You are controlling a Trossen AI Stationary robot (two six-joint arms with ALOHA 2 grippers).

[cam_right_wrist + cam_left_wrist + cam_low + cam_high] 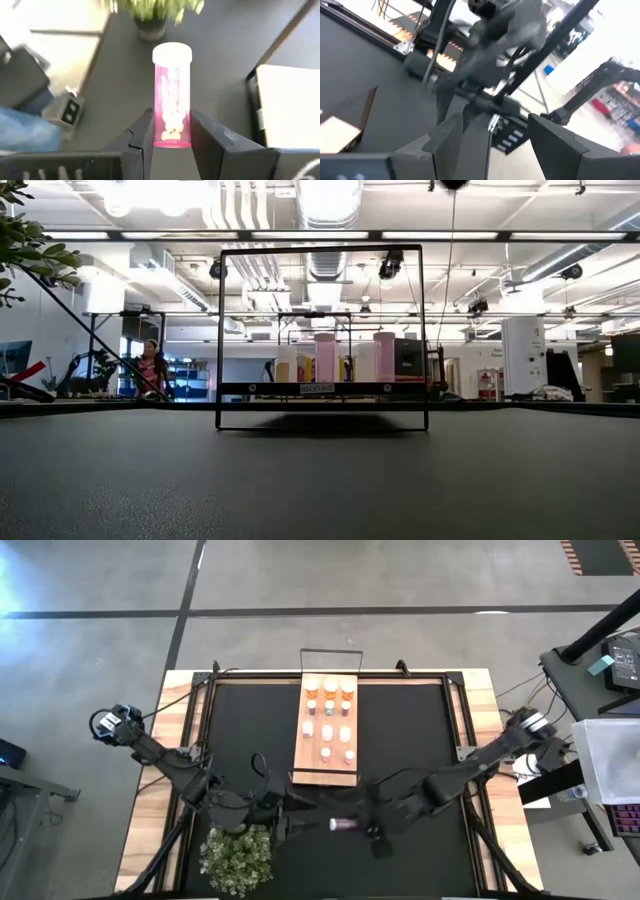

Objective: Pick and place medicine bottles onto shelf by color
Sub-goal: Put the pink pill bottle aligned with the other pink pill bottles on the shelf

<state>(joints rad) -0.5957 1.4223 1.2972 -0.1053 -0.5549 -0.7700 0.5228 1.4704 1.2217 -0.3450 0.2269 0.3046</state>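
Note:
A pink medicine bottle (172, 95) with a white cap (172, 52) and pale pills inside is in my right gripper (170, 142), which is shut on it. In the high view this bottle (345, 824) hangs over the black mat, near the table's front edge. The light wooden shelf (325, 772) lies mid-table; several orange bottles (329, 690) stand at its far end, white ones (327, 735) nearer. My left gripper (490, 150) hovers open just left of the held bottle, with nothing between its fingers. My right gripper pinches the pink bottle's base end (172, 136) between its two fingers (142, 135). The fingers lie along the bottle, which sticks out past them, cap end forward, toward the table's left. It is lifted clear of the mat.
A bushy green plant (237, 858) stands at the front left of the mat, just beyond the held bottle's cap. In the low view the shelf's wire frame (320, 388) stands across the mat with pink bottles (325, 355) on it. Bare black mat (420, 740) lies right of the shelf.

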